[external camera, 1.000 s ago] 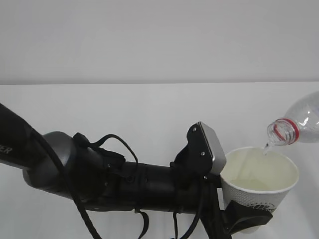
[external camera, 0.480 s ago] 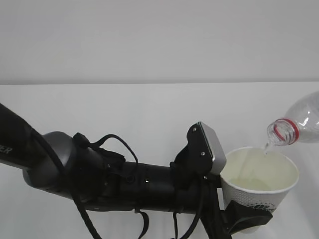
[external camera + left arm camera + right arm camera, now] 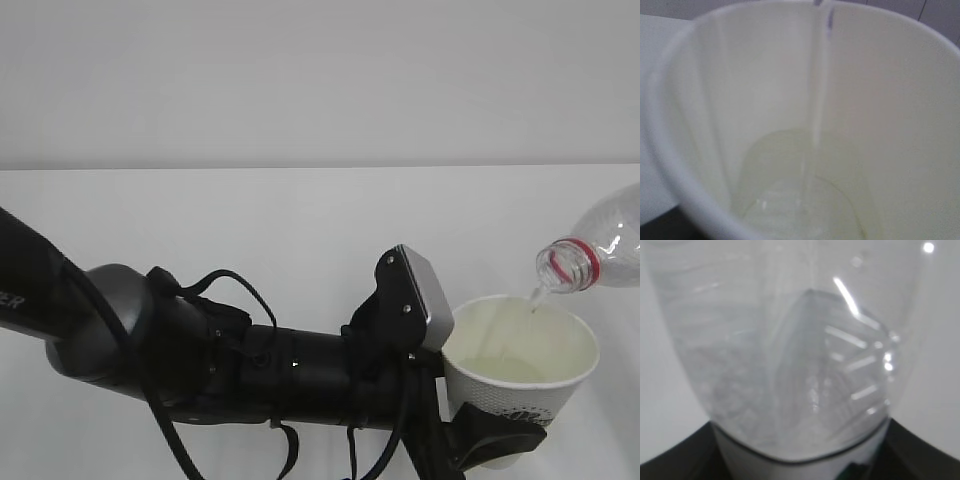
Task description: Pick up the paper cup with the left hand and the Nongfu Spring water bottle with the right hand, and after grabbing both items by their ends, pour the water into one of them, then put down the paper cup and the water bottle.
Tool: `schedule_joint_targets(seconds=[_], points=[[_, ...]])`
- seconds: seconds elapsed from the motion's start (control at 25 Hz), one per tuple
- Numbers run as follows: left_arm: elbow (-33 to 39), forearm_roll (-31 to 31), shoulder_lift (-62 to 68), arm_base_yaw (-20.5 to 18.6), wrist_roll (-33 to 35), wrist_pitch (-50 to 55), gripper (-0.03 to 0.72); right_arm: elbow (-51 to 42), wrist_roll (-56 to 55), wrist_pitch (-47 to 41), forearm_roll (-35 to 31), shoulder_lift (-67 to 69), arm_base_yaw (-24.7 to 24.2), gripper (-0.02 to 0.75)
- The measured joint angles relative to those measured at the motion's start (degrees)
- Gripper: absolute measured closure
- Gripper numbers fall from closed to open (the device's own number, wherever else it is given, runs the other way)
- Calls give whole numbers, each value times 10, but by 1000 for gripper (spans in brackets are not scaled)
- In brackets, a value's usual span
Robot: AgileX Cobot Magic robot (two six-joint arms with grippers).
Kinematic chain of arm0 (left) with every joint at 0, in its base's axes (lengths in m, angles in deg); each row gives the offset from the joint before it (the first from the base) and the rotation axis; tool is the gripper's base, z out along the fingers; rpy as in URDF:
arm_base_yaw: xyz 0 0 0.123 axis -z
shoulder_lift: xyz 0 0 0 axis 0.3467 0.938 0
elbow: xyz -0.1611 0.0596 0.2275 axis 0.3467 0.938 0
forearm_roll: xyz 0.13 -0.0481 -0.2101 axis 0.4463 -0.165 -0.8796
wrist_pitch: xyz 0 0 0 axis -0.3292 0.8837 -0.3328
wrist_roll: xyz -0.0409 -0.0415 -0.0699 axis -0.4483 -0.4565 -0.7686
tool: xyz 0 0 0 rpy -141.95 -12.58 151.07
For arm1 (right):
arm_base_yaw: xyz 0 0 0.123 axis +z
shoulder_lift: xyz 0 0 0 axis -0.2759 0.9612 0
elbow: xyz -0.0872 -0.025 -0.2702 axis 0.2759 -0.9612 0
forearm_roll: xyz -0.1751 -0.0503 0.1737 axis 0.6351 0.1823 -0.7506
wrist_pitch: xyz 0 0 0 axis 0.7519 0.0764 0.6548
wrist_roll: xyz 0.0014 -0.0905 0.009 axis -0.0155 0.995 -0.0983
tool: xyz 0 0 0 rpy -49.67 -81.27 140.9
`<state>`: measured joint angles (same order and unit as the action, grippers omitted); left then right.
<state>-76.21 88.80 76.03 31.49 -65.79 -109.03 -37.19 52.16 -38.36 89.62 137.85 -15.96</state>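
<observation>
paper cup (image 3: 520, 375) between fingers (image 3: 490, 440) (lower wall)

Even, soft light fills the exterior view, bright and almost shadowless on the pale counter (image 3: 300, 230), with the dark left arm (image 3: 200, 350) showing few highlights. The left wrist view is washed out and blurred inside the paper cup (image 3: 730, 100). The right wrist view is soft too, with white glints on the water bottle (image 3: 850, 340).
</observation>
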Motion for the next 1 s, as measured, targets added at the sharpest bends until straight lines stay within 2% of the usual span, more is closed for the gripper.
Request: schedule_joint_targets(seconds=[1.0], points=[[0, 0, 0, 0, 0, 1, 187, 0, 6, 3, -8, 0, 0, 276]])
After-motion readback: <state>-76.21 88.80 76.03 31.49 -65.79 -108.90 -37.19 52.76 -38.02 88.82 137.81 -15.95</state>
